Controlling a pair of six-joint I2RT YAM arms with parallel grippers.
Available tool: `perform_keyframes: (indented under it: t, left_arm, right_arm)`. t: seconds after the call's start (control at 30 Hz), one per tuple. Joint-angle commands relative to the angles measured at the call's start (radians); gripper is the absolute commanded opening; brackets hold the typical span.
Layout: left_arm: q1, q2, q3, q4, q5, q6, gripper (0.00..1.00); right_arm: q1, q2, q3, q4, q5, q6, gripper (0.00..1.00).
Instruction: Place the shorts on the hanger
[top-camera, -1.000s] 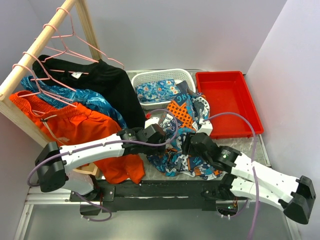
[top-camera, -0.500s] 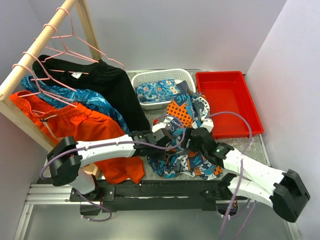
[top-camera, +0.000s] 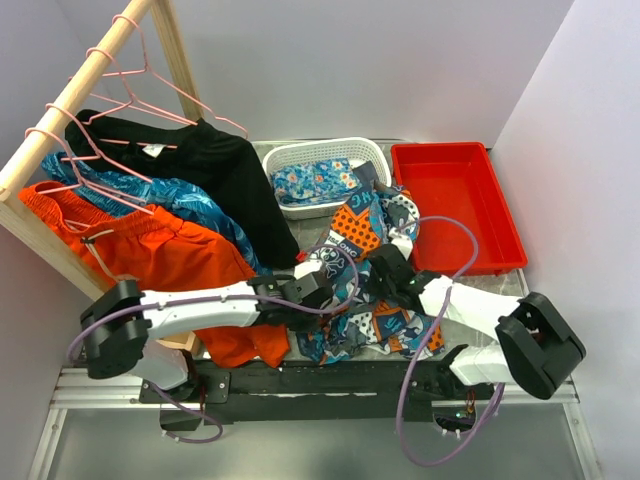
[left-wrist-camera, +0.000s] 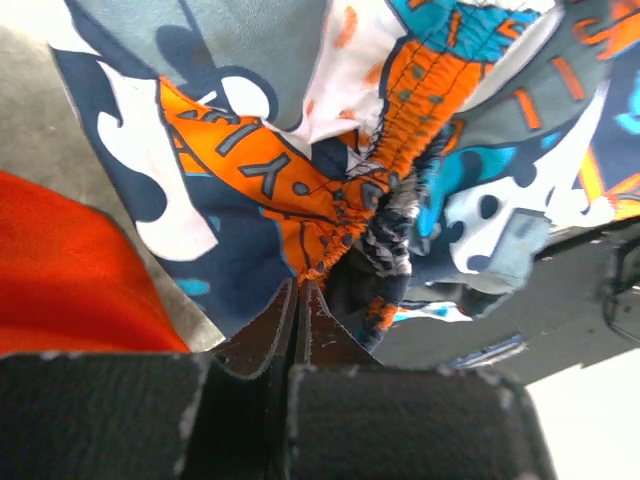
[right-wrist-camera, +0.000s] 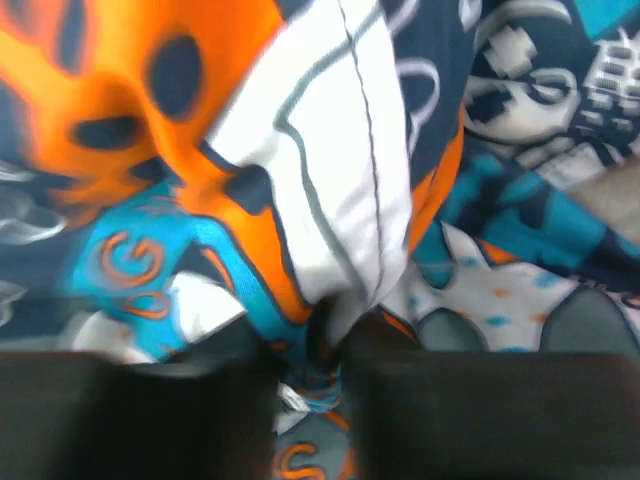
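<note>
Both arms have come down over the last second, the right elbow folding back toward its base, and the shorts (top-camera: 366, 226) have bunched into a narrower heap between them at the middle of the table. From the overhead view I see the left gripper (top-camera: 314, 290) at the heap's near-left edge and the right gripper (top-camera: 386, 266) just beside it on the right, both buried in the patterned cloth. My left wrist camera shows the fingers (left-wrist-camera: 262, 338) pressed together, pinching the gathered orange waistband at their tips. My right wrist camera is blurred, but a fold of white, orange and teal fabric runs down between its two dark fingers (right-wrist-camera: 395, 375), which are clamped on it. The far end of the shorts lies against the white basket (top-camera: 300, 153), which holds a blue floral cloth (top-camera: 315, 181); a red tray (top-camera: 455, 195) sits to the right of the basket. The hanger (top-camera: 150, 72) hangs bare on the wooden rack (top-camera: 60, 128) at far left, well apart from the shorts, above a black garment (top-camera: 222, 168), blue leafy shorts (top-camera: 172, 195) and orange shorts (top-camera: 160, 252).
</note>
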Motion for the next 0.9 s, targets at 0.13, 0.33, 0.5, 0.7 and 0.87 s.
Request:
perform_keyframes:
  t: [0.13, 0.33, 0.5, 0.7, 0.87]
  left_arm:
    - [-0.012, -0.133, 0.109, -0.188, -0.171, 0.01, 0.01]
    - [0.011, -0.123, 0.364, -0.332, -0.36, 0.058, 0.01]
    - [0.089, -0.081, 0.67, -0.374, -0.424, 0.154, 0.01]
    - [0.195, -0.005, 1.037, -0.34, -0.376, 0.329, 0.01]
    - [0.206, 0.095, 1.287, -0.332, -0.27, 0.461, 0.01]
  right_arm:
    - [-0.007, -0.22, 0.273, -0.224, 0.137, -0.054, 0.0]
    - [-0.02, -0.363, 0.547, -0.407, 0.276, -0.14, 0.0]
    - [-0.026, -0.327, 0.836, -0.499, 0.379, -0.192, 0.0]
    - [-0.027, -0.236, 1.179, -0.612, 0.474, -0.252, 0.0]
    - [-0.029, -0.215, 1.289, -0.66, 0.447, -0.254, 0.0]
